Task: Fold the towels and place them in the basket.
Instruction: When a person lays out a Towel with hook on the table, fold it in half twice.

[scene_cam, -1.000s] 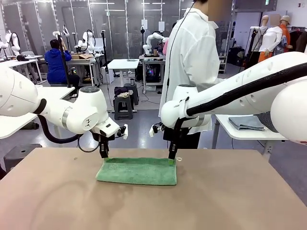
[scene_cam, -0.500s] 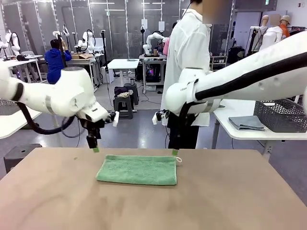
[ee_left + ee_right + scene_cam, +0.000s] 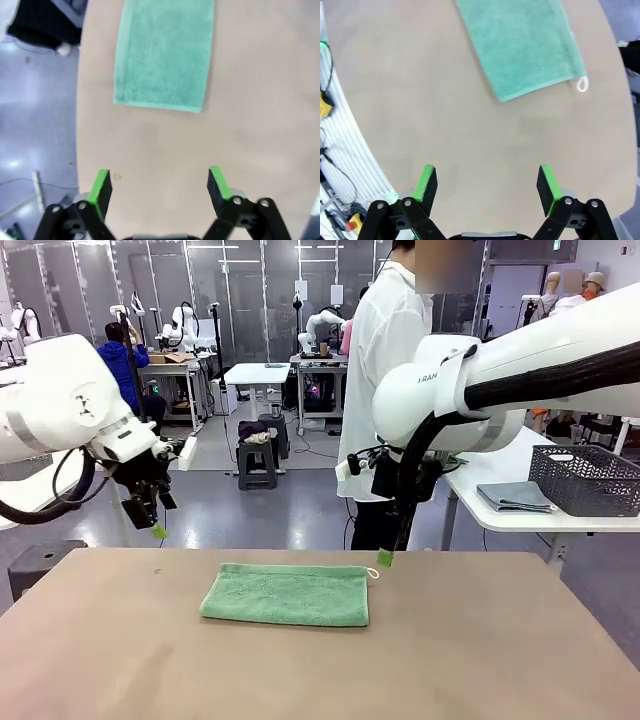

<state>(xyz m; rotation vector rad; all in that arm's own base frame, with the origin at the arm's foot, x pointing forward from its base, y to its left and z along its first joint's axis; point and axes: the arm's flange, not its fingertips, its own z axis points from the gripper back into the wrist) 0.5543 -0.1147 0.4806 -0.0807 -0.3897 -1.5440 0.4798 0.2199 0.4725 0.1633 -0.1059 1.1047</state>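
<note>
Brown table (image 3: 480, 660) below me, with the mint green towel (image 3: 285, 595) lying folded flat toward its far edge. On the white side table (image 3: 500, 522) off to my right stands the dark basket (image 3: 590, 480), a grey-blue towel (image 3: 513, 497) folded just beside it. My left gripper (image 3: 159, 174) hangs above the table off one short end of the green towel, pads spread wide, gripping nothing. My right gripper (image 3: 487, 171) hovers off the other end, equally wide and empty, near the little white loop (image 3: 582, 85).

green towel (image 3: 522, 45), seemingly folded, fingers (image 3: 426, 185) apart
</note>
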